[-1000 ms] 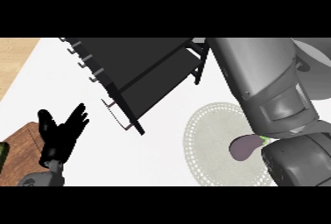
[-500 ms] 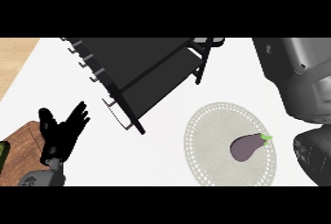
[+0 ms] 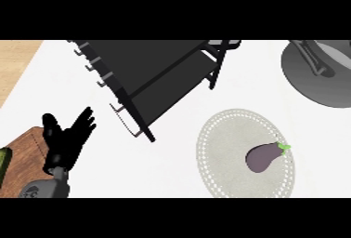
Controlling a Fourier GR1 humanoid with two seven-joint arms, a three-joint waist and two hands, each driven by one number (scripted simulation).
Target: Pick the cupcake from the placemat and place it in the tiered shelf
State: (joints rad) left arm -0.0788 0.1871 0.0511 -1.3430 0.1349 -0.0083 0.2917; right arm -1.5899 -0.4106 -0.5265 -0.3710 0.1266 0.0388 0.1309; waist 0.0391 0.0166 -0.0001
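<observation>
A purple eggplant (image 3: 261, 157) with a green stem lies on the round pale placemat (image 3: 226, 139), right of centre; no cupcake shows. The black tiered shelf (image 3: 154, 76) stands tilted across the upper middle, up and left of the placemat. My left hand (image 3: 65, 139) rests open at the lower left, fingers up, well apart from the shelf and the mat. Of my right arm nothing shows; a round grey object lies at the upper right edge, above the placemat.
A wooden cutting board (image 3: 21, 155) lies under my left wrist at the lower left, with something green (image 3: 3, 162) at its edge. The white counter (image 3: 171, 167) runs between my left hand and the placemat. A wooden strip (image 3: 14, 65) borders the far left.
My right arm has drawn back up and to the right, uncovering the placemat and the eggplant. The left hand has not moved.
</observation>
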